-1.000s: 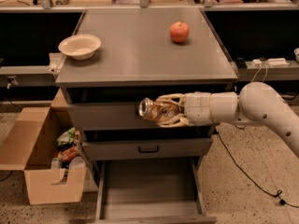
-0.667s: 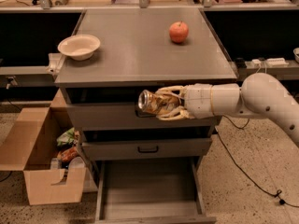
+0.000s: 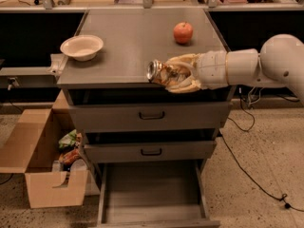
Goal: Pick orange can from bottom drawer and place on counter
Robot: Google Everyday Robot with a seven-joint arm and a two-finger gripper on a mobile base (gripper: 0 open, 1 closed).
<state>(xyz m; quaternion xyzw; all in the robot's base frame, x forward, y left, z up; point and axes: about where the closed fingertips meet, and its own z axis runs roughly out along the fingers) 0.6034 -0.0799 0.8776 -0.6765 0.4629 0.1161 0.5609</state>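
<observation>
My gripper (image 3: 173,75) is shut on the orange can (image 3: 160,72), which lies on its side with its round silver end pointing left. I hold it at the front edge of the counter (image 3: 137,37), right of the middle, about level with the top surface. My white arm (image 3: 251,63) reaches in from the right. The bottom drawer (image 3: 152,194) is pulled open below, and its plain grey floor shows with nothing on it.
A round orange-red apple (image 3: 183,32) sits at the counter's back right. A cream bowl (image 3: 81,47) sits at its left edge. Two shut drawers with black handles (image 3: 152,115) are below. An open cardboard box (image 3: 40,163) with rubbish stands on the floor at left. A cable (image 3: 247,170) runs across the floor at right.
My gripper has risen with the orange can from in front of the top drawer to the level of the counter's front edge. The view has not shifted.
</observation>
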